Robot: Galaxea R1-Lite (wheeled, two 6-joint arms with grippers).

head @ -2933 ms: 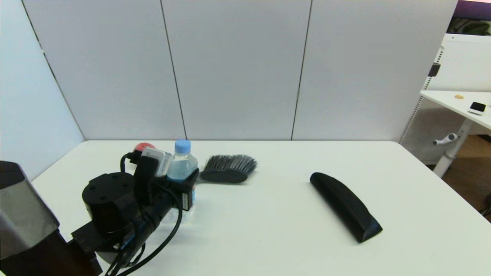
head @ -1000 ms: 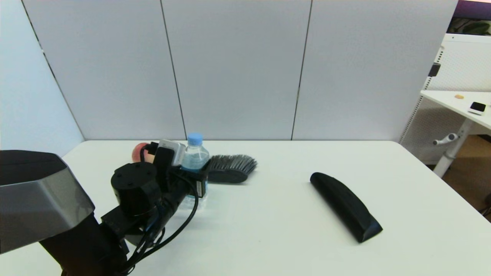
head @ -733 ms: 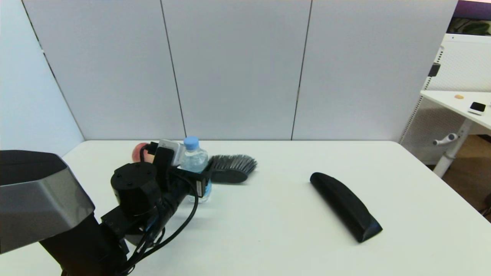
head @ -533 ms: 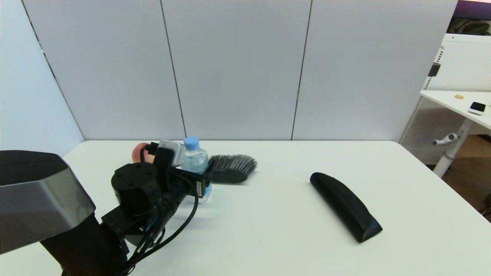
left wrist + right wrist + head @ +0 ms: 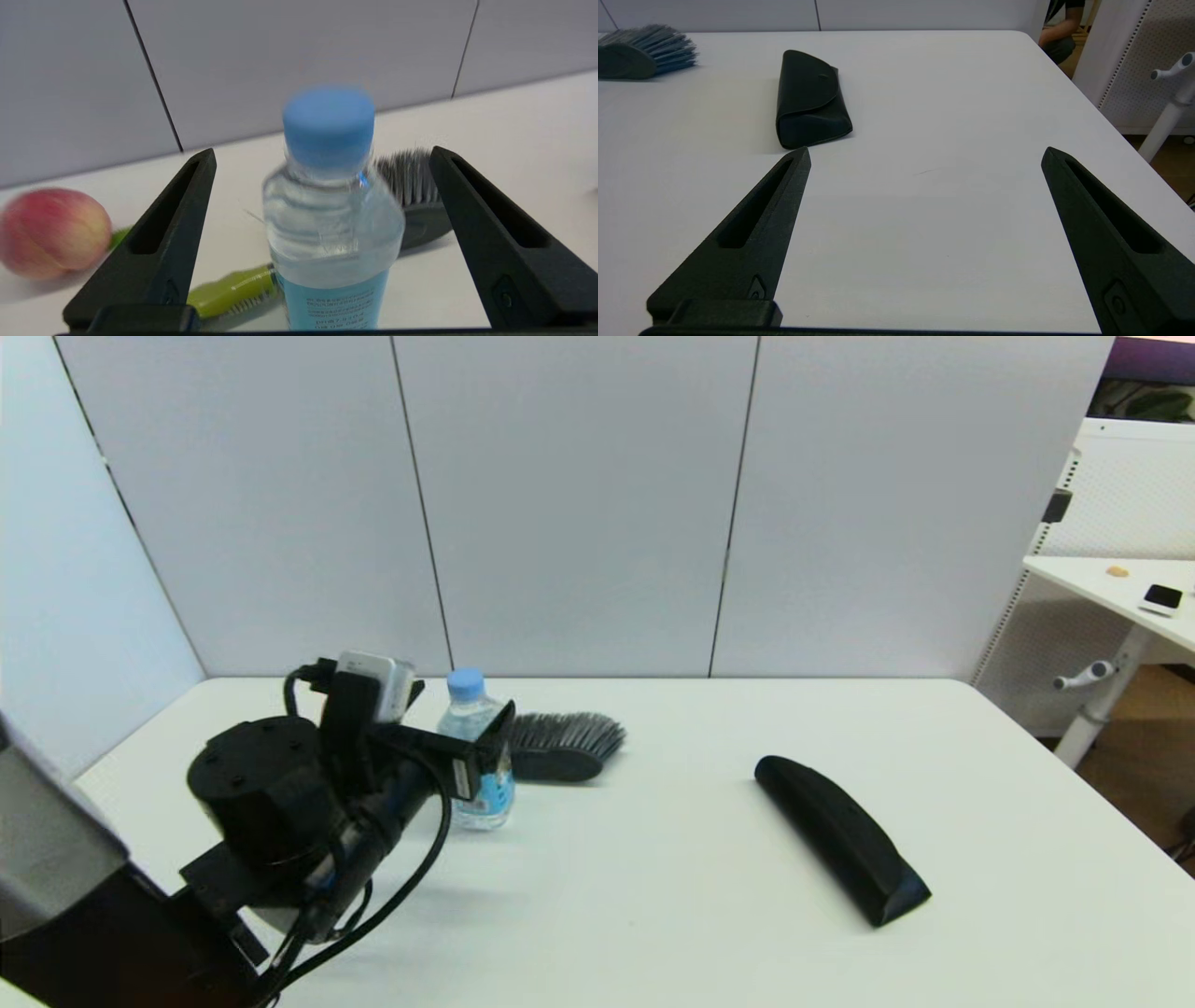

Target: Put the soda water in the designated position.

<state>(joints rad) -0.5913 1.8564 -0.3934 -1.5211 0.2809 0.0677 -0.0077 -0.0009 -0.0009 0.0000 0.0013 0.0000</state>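
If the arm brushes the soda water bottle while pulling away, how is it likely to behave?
The soda water stands upright, tall on a narrow base, so a nudge near its cap could well tip it. On its side, the round body would probably roll. It looks nearly full, which likely steadies it. The left gripper is open around it.

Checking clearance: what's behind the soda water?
Behind the soda water lies a brush: dark bristle head one side, green handle the other. A peach sits off to the side. The bottle hides the brush's middle.
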